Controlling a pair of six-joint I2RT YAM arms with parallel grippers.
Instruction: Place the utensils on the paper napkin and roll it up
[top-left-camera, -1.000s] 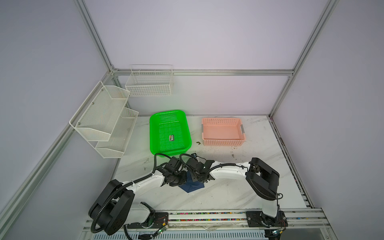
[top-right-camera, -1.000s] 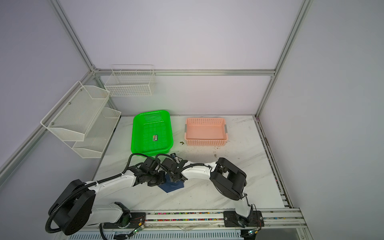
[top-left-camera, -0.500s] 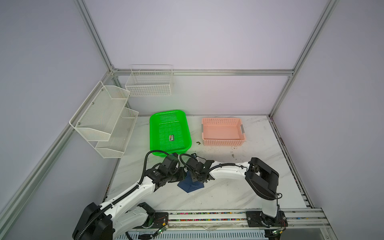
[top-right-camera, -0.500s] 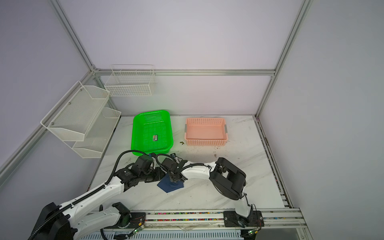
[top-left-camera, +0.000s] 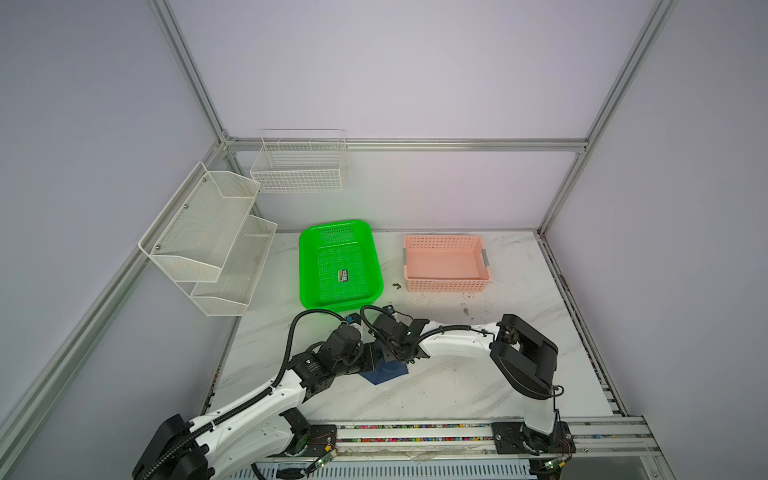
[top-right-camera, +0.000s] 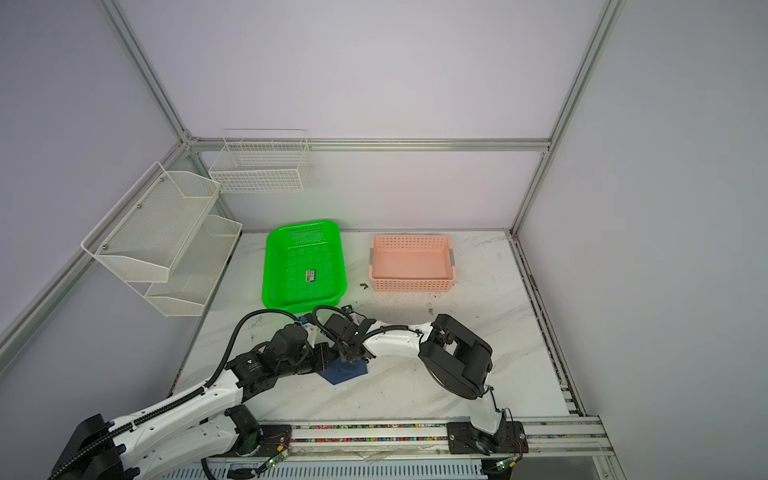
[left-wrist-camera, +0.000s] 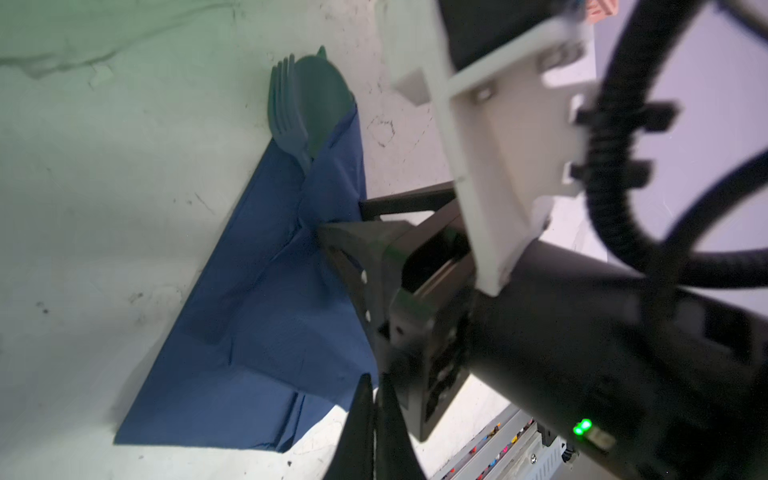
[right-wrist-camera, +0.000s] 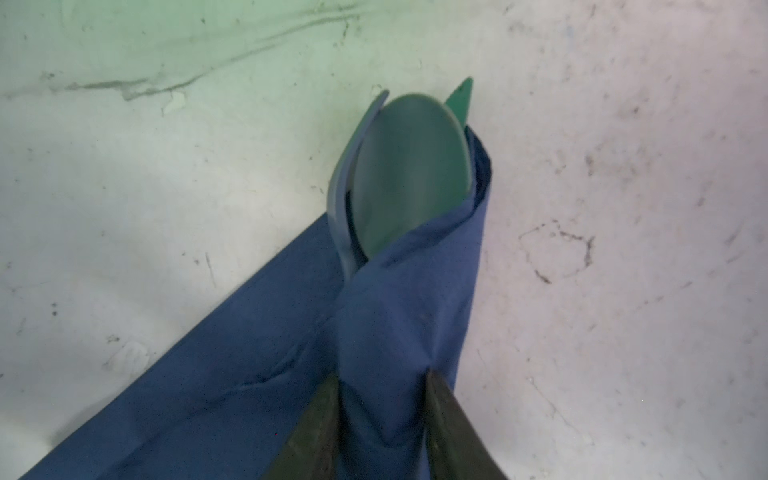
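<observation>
- In a top view the napkin (top-left-camera: 386, 373) is lying on the near middle of the table (top-left-camera: 457, 386), mostly hiding under the two arms.
- Farther back, the green basket (top-left-camera: 306, 266) is holding only a small card (top-left-camera: 343, 275). The pink basket (top-left-camera: 446, 284) to its right and the wire shelves (top-left-camera: 199, 232) on the left wall are sitting empty.
- In the left wrist view the fork (left-wrist-camera: 286, 112) and spoon (left-wrist-camera: 326, 91) are poking out of one end of the napkin. One flap is folding over their handles, and the rest is lying flat.
- The left pincer (left-wrist-camera: 375, 388) is keeping its fingers pressed together, holding nothing, just beside the napkin's edge.
- In the right wrist view the right pincer (right-wrist-camera: 382, 395) is pinching the wrapped part, a jaw on each side. A third piece (right-wrist-camera: 461, 97) is peeking out behind the spoon.
- Judging by this, placing is done and rolling is only starting, with most of the sheet waiting to be wound.
</observation>
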